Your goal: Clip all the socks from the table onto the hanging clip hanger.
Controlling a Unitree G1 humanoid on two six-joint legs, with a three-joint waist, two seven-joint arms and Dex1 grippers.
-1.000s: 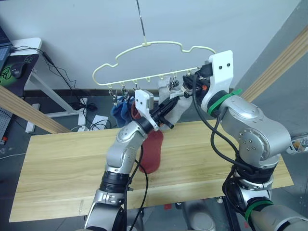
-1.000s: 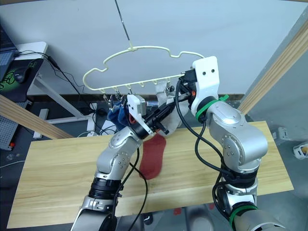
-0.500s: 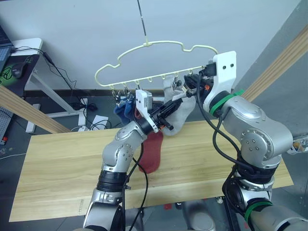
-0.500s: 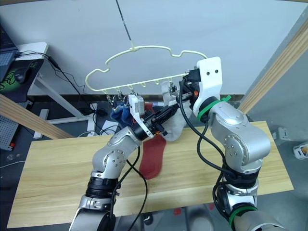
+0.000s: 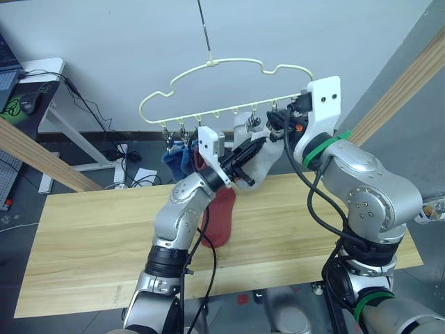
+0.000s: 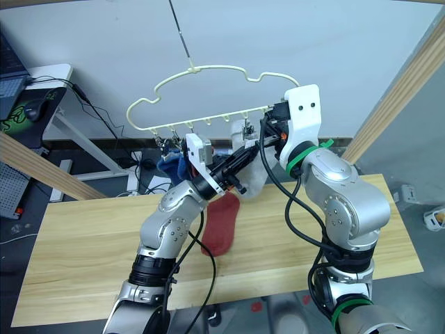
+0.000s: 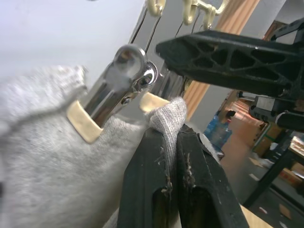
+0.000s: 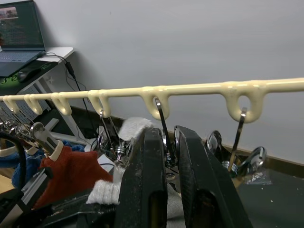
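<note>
A light grey sock (image 5: 263, 154) hangs up by the clip hanger (image 5: 229, 65), and my left gripper (image 5: 248, 148) is shut on its top edge (image 7: 167, 114). A silver clip (image 7: 119, 78) with pale pads sits against that edge. My right gripper (image 8: 165, 132) is just under the yellow bar (image 8: 190, 89), shut on a silver clip. A red sock (image 5: 217, 216) droops onto the wooden table (image 5: 90, 229) below my left arm. Blue socks (image 5: 175, 158) and a red sock (image 8: 71, 166) hang from clips at the hanger's left.
Thick wooden rails slant past on the left (image 5: 42, 156) and right (image 5: 407, 87). A white desk (image 5: 38, 76) with a mouse stands far left, and cables lie on the floor behind the table.
My left gripper has lifted the grey sock slightly higher, closer to the clips. The hanger has swung a little to the right. The right gripper has stayed at the bar.
</note>
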